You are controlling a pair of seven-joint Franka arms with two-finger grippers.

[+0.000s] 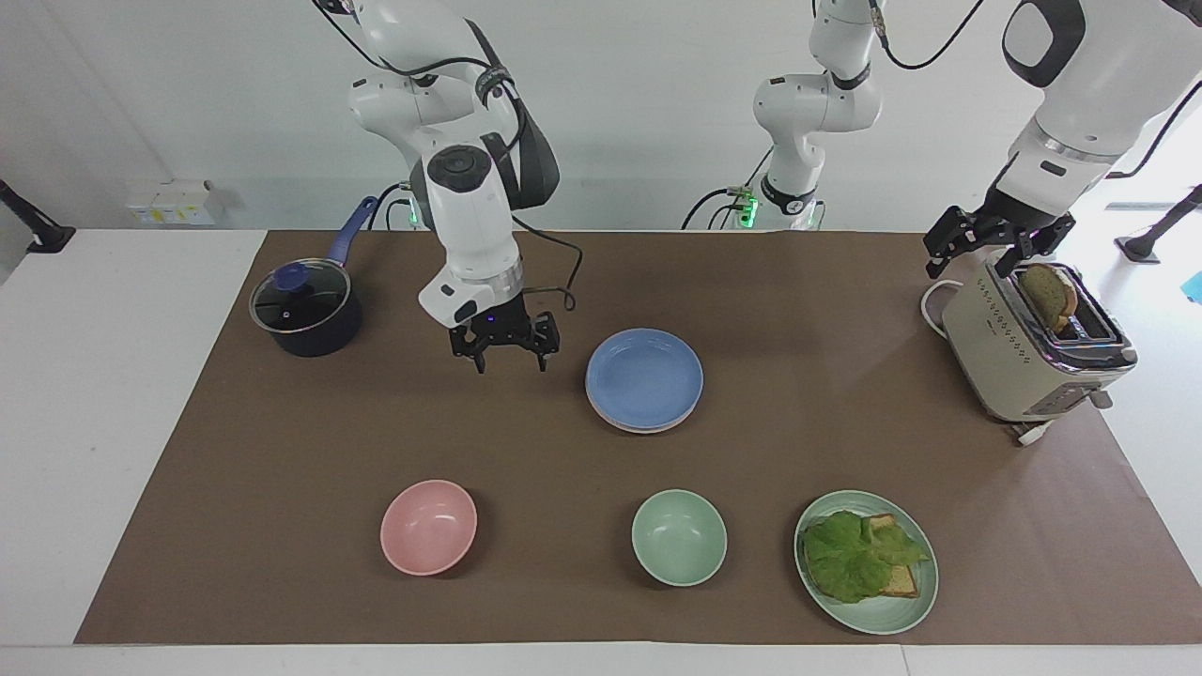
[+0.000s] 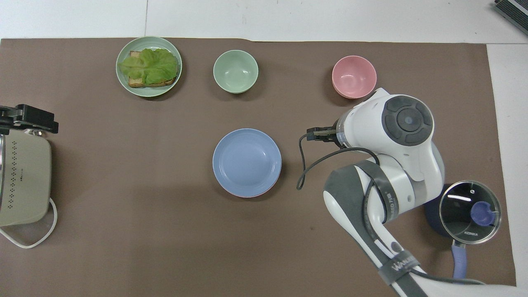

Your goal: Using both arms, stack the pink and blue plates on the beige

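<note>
A green bowl [image 1: 679, 537] sits mid-row – a pink bowl [image 1: 428, 527] and sandwich plate [image 1: 866, 561] flank it. Toaster [image 1: 1028, 352] and lidded pot [image 1: 306, 312] lie nearer the robots.

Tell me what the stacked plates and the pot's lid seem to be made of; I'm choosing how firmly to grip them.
The round blue plate, topmost on the stack, looks like matte plastic or melamine: even colour, soft dull sheen, no sharp glints. The pale pink plate's rim peeking out beneath it looks alike. The dark saucepan's lid appears to be clear glass with a metal rim: bright reflections, dark interior visible through it.

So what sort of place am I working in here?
Likely a robot lab staged as a kitchen: white arms bolted by a table with a brown mat, a toaster, and a saucepan.
</note>
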